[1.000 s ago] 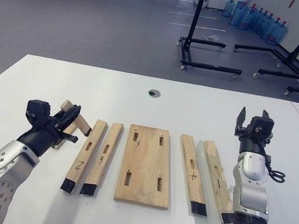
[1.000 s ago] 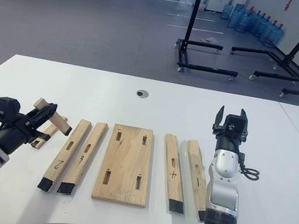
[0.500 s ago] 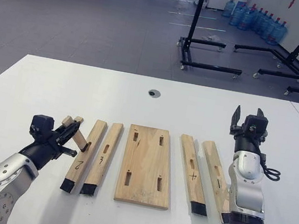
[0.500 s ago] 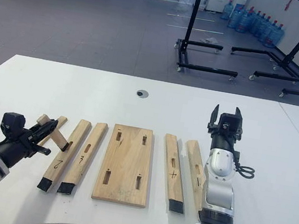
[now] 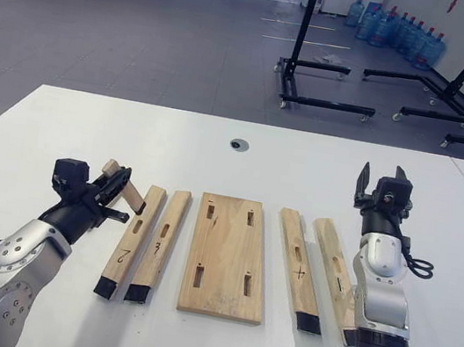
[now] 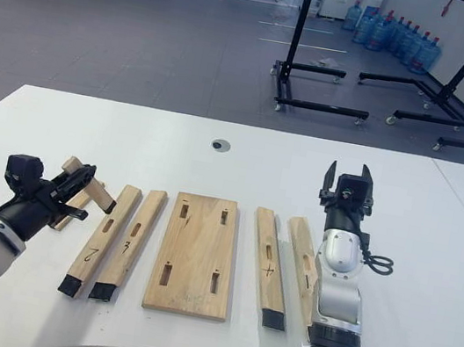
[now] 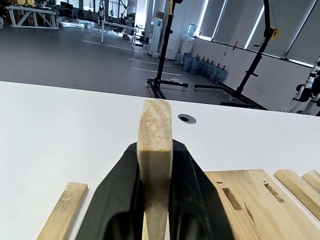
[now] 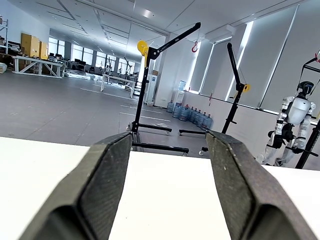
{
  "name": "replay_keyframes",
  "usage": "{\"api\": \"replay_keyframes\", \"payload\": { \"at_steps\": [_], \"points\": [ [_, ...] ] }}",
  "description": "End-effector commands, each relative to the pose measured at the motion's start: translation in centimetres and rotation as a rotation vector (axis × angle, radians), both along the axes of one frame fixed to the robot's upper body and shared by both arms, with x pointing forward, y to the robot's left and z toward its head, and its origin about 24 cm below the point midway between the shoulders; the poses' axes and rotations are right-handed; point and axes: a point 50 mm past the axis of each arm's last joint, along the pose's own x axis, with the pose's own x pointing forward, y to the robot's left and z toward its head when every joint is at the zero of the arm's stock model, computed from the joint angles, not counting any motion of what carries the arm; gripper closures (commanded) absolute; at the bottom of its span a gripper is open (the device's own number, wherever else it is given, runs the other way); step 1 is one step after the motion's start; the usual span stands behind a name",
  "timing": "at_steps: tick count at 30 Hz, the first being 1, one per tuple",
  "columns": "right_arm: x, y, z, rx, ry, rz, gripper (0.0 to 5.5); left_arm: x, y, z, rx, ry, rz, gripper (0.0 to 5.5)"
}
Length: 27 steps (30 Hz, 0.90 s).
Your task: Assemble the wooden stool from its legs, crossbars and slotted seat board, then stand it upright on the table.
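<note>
The slotted seat board (image 5: pixel 229 256) lies flat in the middle of the white table. Two legs (image 5: pixel 133 242) (image 5: pixel 159 246) lie side by side to its left, and two more (image 5: pixel 299 269) (image 5: pixel 336 271) to its right. My left gripper (image 5: pixel 112 198) hovers just left of the leftmost leg's far end, shut on a short crossbar (image 7: pixel 154 150) that sticks up between its fingers. Another crossbar (image 6: pixel 73 206) lies on the table under it. Beyond the far end of the rightmost leg, my right gripper (image 5: pixel 379 176) points away from me, open with nothing between its fingers (image 8: pixel 105 185).
A round cable hole (image 5: pixel 238 144) sits in the table beyond the seat board. A black cable loop (image 5: pixel 418 267) hangs off my right arm. Bare tabletop (image 5: pixel 71 124) lies behind the parts, and black metal stands (image 5: pixel 327 83) stand on the floor past the far edge.
My left gripper, still holding the crossbar, has barely moved overall. My right gripper shifted a little left and farther out.
</note>
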Motion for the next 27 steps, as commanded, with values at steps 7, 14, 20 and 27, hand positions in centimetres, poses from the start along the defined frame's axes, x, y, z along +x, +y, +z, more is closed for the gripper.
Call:
{"api": "replay_keyframes", "payload": {
  "at_steps": [7,14,20,27],
  "points": [
    [0.0,-0.5,0.0,0.004,0.017,-0.017,2.83,-0.2,-0.4,-0.6,0.002,0.105,0.003,5.12],
    [-0.1,-0.8,0.2,0.002,0.019,-0.021,2.83,-0.5,0.1,-1.8,-0.01,0.154,0.019,5.12],
    [0.0,-0.5,0.1,0.004,0.02,-0.012,2.83,-0.3,0.3,-1.6,0.024,0.145,0.039,5.12],
    [0.2,-0.3,0.2,0.001,0.016,0.004,2.83,-0.4,-0.7,-1.5,0.088,0.151,-0.004,5.12]
  ]
}}
